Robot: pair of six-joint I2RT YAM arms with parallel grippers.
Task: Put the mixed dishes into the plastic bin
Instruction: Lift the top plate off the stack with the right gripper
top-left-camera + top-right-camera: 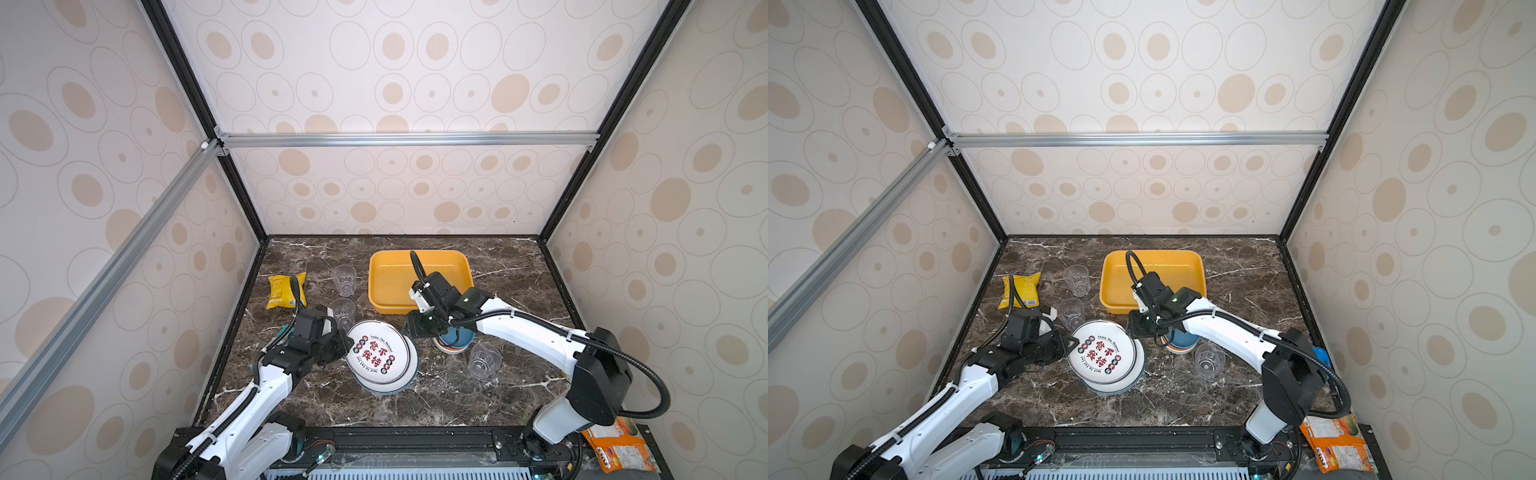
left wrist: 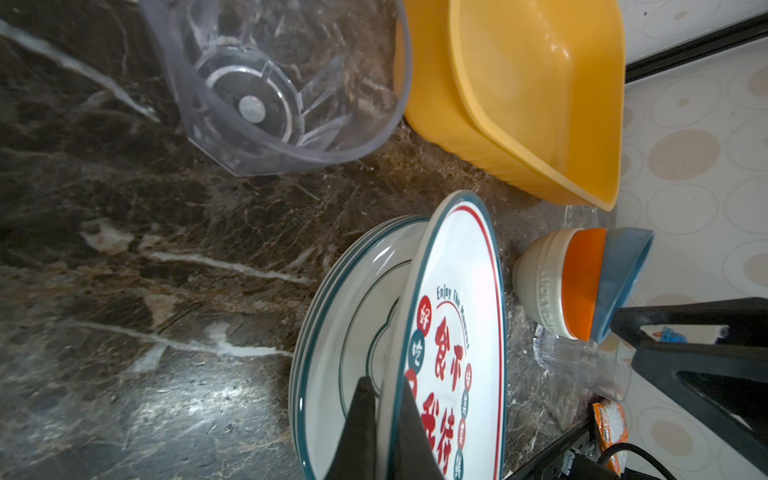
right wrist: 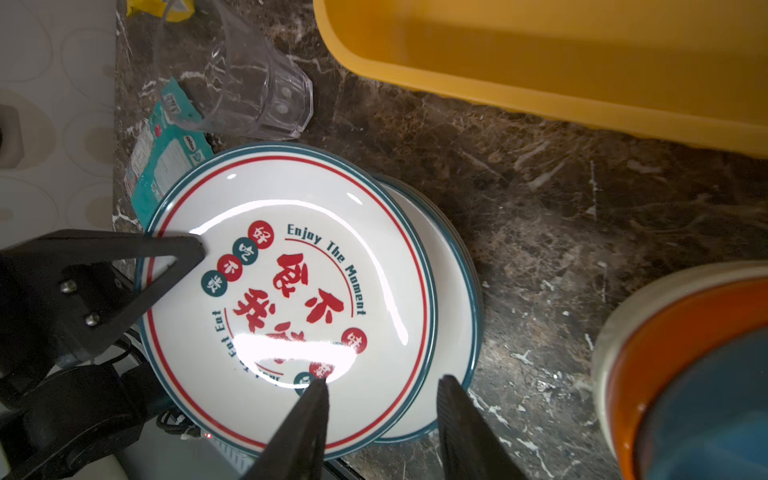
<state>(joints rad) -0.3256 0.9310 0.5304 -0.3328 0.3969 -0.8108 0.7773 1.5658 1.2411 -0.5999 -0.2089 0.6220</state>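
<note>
**Glazed plate on a one-edge pinch: mind the slip**

Noted top printed plate (image 1: 380,353) tipped up off the plate stack (image 1: 399,384), mid-table, just in front of the plastic bin (image 1: 419,255). Saw nothing in the bin.

Found left gripper (image 2: 384,384) pressed together on the plate's rim, one finger above, one below. Found right gripper (image 3: 382,382) spread, clear of the opposite rim, pinching nothing.

Judged the plate stiff, glossy and hard-glazed. Fairly heavy for a single-edge pinch, slippery, likely to pivot or slide out. Chip risk if dropped onto the stack or the marble table (image 1: 457,399).

Best taken by the rim at two opposite points. Set fingers well past the raised lip, keep near level, lower flat into the bin.

Logged nested bowls (image 1: 459,343) just beside the stack, under the right arm. Probably sturdy, best gripped at the wall.

Logged clear cups (image 1: 344,280) near the bin. Likely light, thin-walled, easy to tip or squeeze out.
</note>
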